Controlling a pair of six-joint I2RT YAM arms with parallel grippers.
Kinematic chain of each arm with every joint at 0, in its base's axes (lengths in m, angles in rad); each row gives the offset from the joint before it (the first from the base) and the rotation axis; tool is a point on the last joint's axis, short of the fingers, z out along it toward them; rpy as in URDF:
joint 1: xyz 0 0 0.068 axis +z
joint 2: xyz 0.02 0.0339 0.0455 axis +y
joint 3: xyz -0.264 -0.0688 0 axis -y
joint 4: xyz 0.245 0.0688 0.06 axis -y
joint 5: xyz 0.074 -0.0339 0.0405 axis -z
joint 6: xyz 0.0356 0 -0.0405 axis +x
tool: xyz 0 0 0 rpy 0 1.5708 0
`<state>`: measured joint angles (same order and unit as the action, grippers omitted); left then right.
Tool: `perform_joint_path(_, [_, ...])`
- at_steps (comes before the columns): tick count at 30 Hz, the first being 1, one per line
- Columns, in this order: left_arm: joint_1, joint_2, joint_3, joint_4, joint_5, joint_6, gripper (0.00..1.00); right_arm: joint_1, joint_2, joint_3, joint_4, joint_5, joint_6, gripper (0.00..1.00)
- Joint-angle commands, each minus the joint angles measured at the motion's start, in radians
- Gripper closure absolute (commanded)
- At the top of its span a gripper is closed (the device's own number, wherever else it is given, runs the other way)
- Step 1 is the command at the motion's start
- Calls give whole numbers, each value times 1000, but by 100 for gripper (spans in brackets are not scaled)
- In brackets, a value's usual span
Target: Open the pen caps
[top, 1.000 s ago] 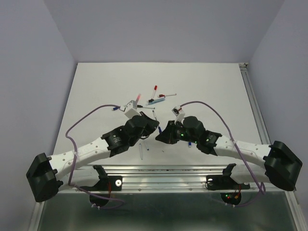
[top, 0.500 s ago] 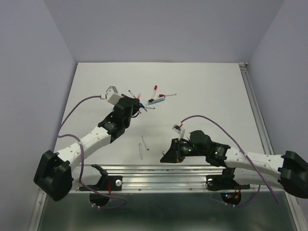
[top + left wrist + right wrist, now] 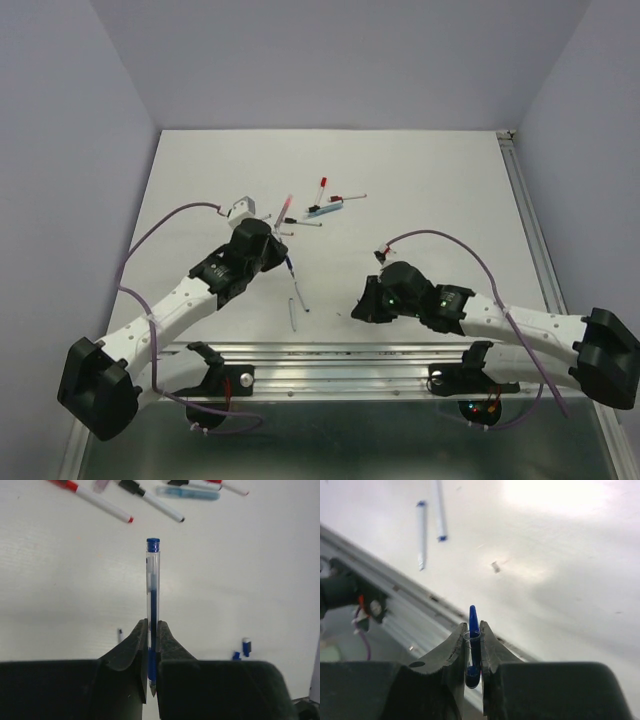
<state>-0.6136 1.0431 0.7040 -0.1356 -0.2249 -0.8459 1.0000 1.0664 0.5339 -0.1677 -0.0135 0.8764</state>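
The clear blue-ink pen barrel (image 3: 152,580) is partly masked where the left gripper (image 3: 152,627) pinches it. The stubby blue plastic cap (image 3: 473,615) sinks between the right gripper (image 3: 473,627) fingers, so its base is hidden. Toward the worktop's far edge, a red-tipped white pen (image 3: 100,501) and a black-collared white pen (image 3: 155,502) are clipped by the frame. A grey speck (image 3: 495,567) toward the near edge is too blurred to identify.

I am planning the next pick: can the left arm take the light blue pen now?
Probably not yet: the left gripper is shut on a blue pen. The light blue pen lies ahead, uncovered.
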Motion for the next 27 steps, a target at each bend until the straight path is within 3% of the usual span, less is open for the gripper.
perform_joint_path(1, [3, -84, -101, -216, 22, -11, 100, -31, 55, 97, -191, 233, -40, 95])
perform_joint_path(8, [2, -63, -176, -243, 67, -45, 100, -69, 101, 97, -222, 345, -31, 93])
perform_joint_path(17, [0, 70, -189, -174, 151, -9, 100, -86, 213, 100, -220, 382, -36, 90])
perform_joint_path(27, [-8, 106, -205, -124, 194, -21, 100, -87, 265, 113, -262, 440, -4, 83])
